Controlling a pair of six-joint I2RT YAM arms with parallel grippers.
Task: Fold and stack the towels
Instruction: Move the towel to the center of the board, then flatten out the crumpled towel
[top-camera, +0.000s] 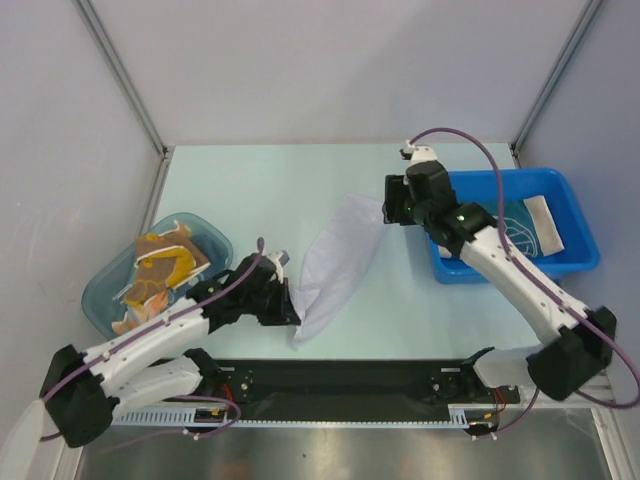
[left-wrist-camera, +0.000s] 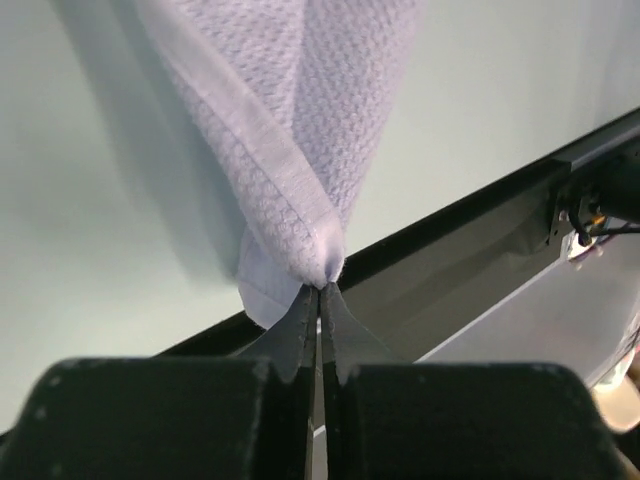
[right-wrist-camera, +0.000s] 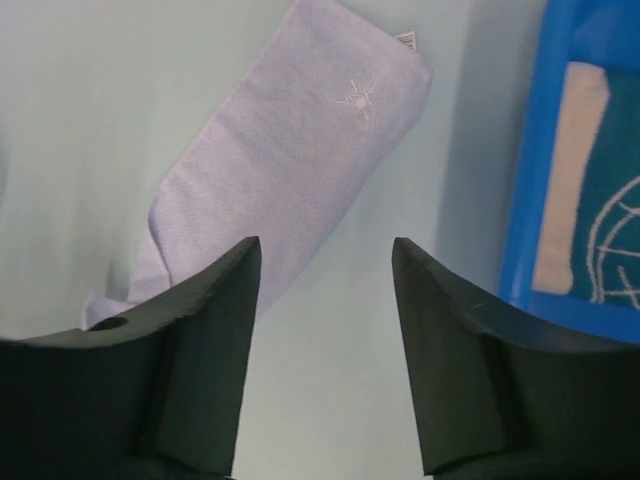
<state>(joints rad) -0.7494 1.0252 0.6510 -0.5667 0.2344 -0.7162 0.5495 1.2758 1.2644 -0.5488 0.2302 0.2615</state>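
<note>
The white towel (top-camera: 335, 262) lies in the middle of the table (top-camera: 260, 190) as a long narrow shape. It runs from the near left to the far right, and its star mark (right-wrist-camera: 357, 100) is on the far end. The left gripper (top-camera: 292, 316) is closed tight on the near corner, and the cloth gathers to a point at its fingertips (left-wrist-camera: 306, 305). The right gripper (top-camera: 390, 210) hangs over the far end. Its fingers (right-wrist-camera: 235, 290) are apart and there is nothing between them. To its right stands the bin (top-camera: 580, 215) with a teal towel (top-camera: 515, 225) inside. On the left side, the tub (top-camera: 100, 290) holds a crumpled orange towel (top-camera: 162, 268).
</note>
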